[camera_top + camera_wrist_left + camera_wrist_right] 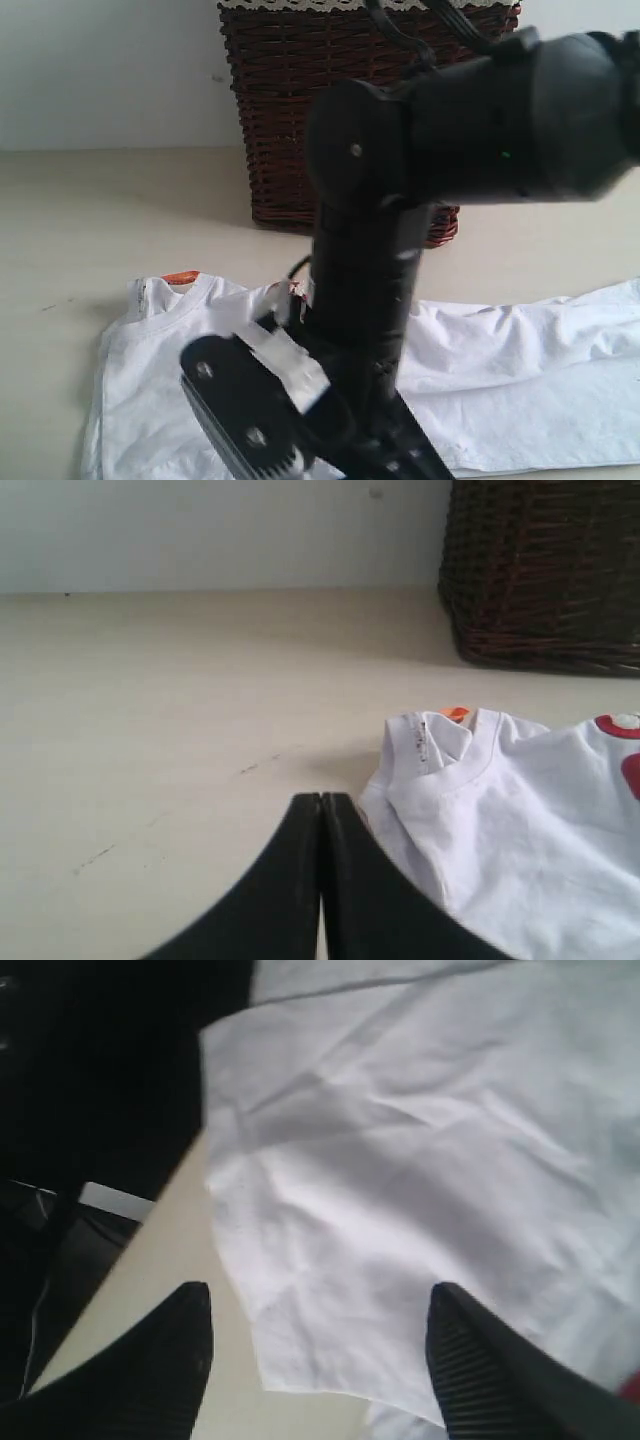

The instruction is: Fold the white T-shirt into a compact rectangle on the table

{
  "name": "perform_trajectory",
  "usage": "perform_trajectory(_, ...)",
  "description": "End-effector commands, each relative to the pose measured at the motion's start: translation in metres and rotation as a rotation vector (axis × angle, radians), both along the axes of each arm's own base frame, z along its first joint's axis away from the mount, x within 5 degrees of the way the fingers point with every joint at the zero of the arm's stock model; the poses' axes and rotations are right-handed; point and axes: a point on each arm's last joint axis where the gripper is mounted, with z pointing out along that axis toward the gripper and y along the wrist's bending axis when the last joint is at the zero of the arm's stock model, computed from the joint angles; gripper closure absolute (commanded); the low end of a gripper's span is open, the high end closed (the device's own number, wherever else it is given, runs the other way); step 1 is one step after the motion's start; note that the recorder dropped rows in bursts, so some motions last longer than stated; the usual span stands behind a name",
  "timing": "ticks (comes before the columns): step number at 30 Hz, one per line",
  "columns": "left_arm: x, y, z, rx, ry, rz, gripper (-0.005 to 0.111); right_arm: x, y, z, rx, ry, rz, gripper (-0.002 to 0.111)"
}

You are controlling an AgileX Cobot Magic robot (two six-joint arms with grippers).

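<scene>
I see the white T-shirt (500, 370) lying rumpled on the table (80, 220). My right pincer (320, 1305) hangs spread above its cloth, with nothing between the fingers. My left pincer (321, 815) is pressed together on nothing, the collar just ahead of it and the wicker basket (280, 110) further beyond.

Cannot see the middle of the white T-shirt (500, 350), hidden behind a blurry black arm (365, 290) (very close up). Cannot read the red band (632, 775) past the left gripper's (320, 798) pressed-together jaws, cut off by the edge.
</scene>
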Motion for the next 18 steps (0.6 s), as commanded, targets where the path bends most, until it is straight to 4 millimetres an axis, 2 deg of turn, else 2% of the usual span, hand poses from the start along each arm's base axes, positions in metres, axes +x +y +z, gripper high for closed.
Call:
perform_trajectory(1, 0.000, 0.001, 0.000, -0.001, -0.009, 0.008, 0.107, -0.022, -0.022, -0.020, 0.095, -0.010, 0.023, 0.047)
perform_trajectory(6, 0.000, 0.001, 0.000, -0.001, -0.009, 0.008, 0.107, -0.035, -0.041, -0.052, 0.065, -0.024, -0.052, 0.047)
perform_trajectory(10, 0.000, 0.001, 0.000, -0.001, -0.009, 0.008, 0.107, -0.038, -0.045, -0.060, 0.058, -0.027, -0.086, 0.047)
perform_trajectory(15, 0.000, 0.001, 0.000, -0.001, -0.009, 0.008, 0.107, -0.034, -0.038, -0.067, 0.087, -0.028, -0.202, 0.047)
perform_trajectory(18, 0.000, 0.001, 0.000, -0.001, -0.009, 0.008, 0.107, -0.032, -0.036, -0.074, 0.073, -0.024, -0.215, 0.047)
